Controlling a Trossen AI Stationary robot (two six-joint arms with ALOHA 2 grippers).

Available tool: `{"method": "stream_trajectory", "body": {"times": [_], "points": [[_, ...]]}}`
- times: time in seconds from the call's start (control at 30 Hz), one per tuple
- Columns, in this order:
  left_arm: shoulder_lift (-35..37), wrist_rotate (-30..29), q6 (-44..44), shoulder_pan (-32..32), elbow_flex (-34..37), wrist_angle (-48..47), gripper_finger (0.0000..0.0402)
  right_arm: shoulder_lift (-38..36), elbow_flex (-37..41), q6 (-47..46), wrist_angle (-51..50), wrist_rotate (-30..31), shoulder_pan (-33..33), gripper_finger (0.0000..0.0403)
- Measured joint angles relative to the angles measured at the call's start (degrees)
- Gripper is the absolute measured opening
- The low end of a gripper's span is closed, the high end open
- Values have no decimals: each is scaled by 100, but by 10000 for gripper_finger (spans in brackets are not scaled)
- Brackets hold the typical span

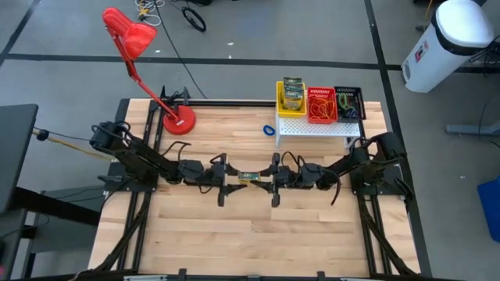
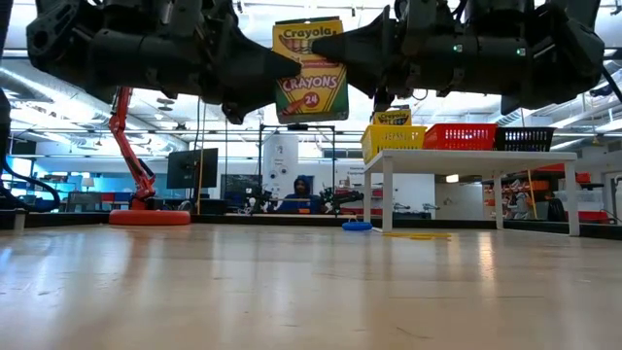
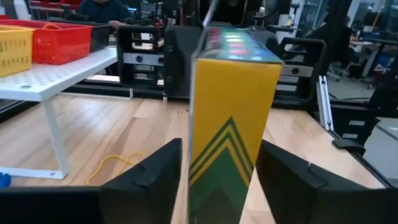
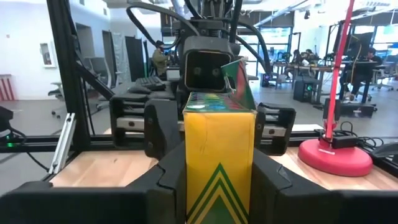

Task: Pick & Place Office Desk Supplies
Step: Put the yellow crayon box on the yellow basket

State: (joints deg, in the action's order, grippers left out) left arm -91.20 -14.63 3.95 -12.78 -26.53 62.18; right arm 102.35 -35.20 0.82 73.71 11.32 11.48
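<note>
Mid-table, the right gripper [image 4: 217,180] clamps the crayon box [image 2: 311,68] (held aloft); the left gripper [image 3: 217,180] stands open around it.

Glossy cardboard crayon box [image 2: 311,68], smooth wooden table [image 1: 258,226], seemingly plastic baskets [image 1: 321,105]

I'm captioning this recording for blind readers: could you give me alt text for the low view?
A Crayola crayon box hangs in the air between the left gripper and the right gripper, above the bare wooden table. Behind stand a red desk lamp and a white shelf holding yellow, red and black baskets.
</note>
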Motion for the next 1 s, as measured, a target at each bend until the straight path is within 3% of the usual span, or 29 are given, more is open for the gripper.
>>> {"method": "stream_trajectory", "body": {"times": [0.23,0.33,0.47,0.6,0.73,0.83,1.0], "points": [[39,94,-246,0,22,6,127,0,0,-15,-6,237,112,135],[44,170,-243,2,54,-68,122,-32,-4,-15,-54,657,245,165],[44,207,-185,2,55,-307,122,-434,-4,-120,-889,1249,423,209],[44,225,-187,8,55,-743,129,-1317,-68,-447,-2685,1573,572,248],[44,240,-182,14,24,-1277,128,-2037,-848,-1173,-5658,1587,533,273],[44,235,-182,52,-94,-1704,127,-1919,-1763,-1320,-7397,1316,393,279],[44,207,-257,125,-253,-1901,127,-1204,-2973,-1233,-8772,519,118,281]]}}
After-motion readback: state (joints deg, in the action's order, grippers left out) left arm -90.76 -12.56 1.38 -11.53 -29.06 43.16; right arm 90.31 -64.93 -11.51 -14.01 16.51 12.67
